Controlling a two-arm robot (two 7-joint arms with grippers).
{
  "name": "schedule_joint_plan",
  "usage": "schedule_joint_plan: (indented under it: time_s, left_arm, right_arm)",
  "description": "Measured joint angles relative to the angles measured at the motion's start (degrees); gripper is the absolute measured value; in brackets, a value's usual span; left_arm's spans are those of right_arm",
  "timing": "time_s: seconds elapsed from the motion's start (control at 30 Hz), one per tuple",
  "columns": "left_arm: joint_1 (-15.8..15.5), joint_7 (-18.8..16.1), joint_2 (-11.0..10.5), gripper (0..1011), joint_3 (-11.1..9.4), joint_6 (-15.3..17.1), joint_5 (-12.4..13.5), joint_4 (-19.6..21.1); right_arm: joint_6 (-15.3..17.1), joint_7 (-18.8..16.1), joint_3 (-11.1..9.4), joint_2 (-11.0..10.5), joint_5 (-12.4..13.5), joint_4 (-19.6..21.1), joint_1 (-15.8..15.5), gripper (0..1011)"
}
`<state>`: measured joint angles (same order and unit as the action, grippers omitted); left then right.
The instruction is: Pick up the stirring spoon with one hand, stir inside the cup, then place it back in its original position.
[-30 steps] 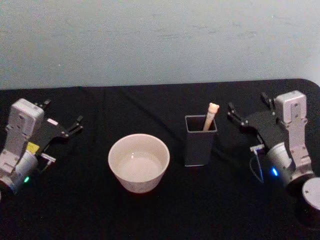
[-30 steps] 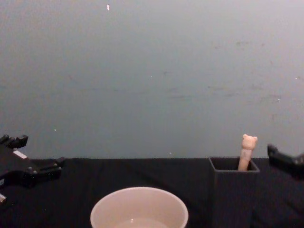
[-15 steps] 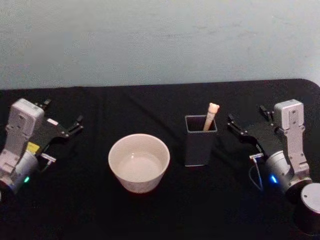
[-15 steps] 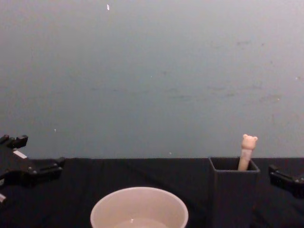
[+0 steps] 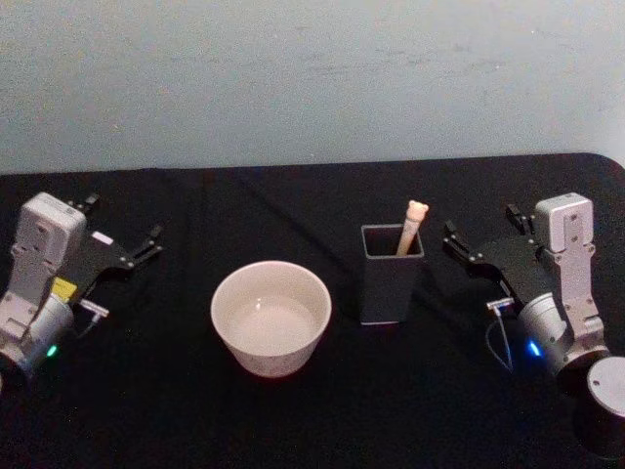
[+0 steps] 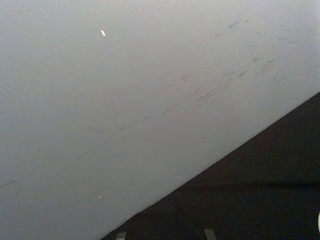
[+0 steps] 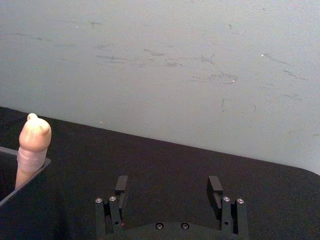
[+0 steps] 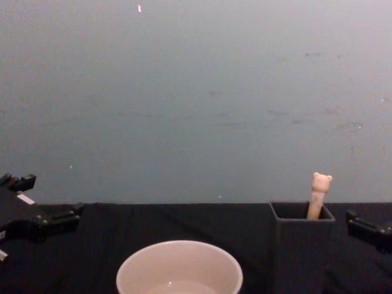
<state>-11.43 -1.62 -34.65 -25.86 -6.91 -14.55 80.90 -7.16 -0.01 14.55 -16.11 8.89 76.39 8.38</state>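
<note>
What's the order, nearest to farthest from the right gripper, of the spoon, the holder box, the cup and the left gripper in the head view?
From the right gripper, at the table's right:
1. Stirring spoon, standing in the holder, and dark grey holder box, just to the gripper's left: too close to call.
2. Cream cup, left of the holder.
3. Left gripper, at the far left.

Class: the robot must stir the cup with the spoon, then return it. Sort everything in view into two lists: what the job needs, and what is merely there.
Needed for the job:
- cream-handled bear-topped stirring spoon, standing in the holder
- wide cream-white round cup
- tall dark grey square holder box
- open right end effector, beside the holder

Merely there:
- open left end effector, off to the side
- black tablecloth
- grey wall
</note>
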Motion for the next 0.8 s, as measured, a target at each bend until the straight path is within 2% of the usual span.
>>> schedule_joint_plan:
  time_s: [0.8]
  left_arm:
    - [0.0,0.0,0.0,1001,0.0,0.0,0.0,0.0]
  right_arm:
    - [-0.1,0.1,0.1,-0.1,-0.1,0.1,0.0,1003]
